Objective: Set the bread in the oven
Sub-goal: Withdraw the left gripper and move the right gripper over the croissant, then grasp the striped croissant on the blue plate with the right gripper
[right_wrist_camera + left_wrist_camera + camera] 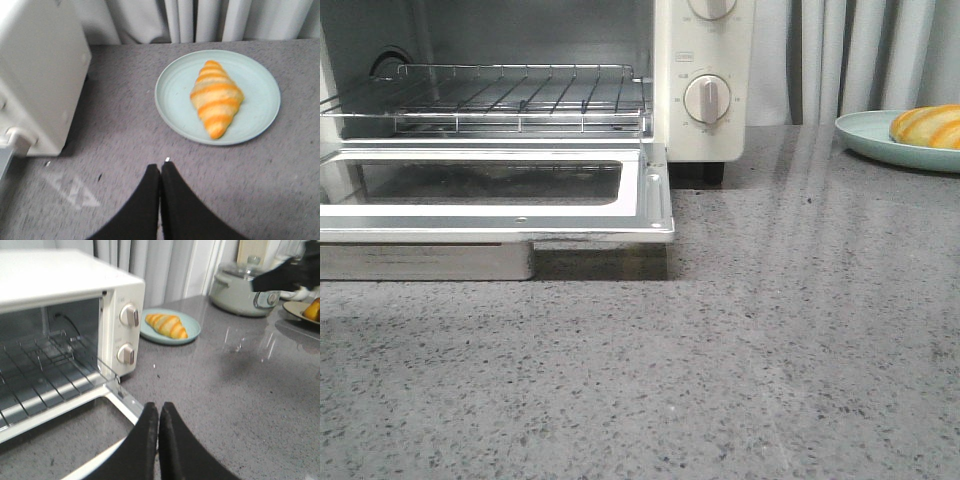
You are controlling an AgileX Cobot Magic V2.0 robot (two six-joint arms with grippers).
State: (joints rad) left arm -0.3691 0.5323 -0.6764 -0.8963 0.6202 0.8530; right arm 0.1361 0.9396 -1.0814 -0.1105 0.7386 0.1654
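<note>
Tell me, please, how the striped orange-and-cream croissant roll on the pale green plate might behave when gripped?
The striped croissant roll probably feels light. Its tapered ends suggest gripping mid-body. The glossy pale green plate might let it slide when nudged.

Orange bread (216, 97) with cream stripes, pale green plate (175, 95), cream-white oven (705, 75), speckled grey counter (770, 330).

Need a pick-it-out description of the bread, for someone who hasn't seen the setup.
Start at the cream-white oven, its door dropped open on the grey counter. On the knob side sits a pale green plate. The bread lies on it alone: a croissant shape with orange and cream stripes, the only thing on that plate.
</note>
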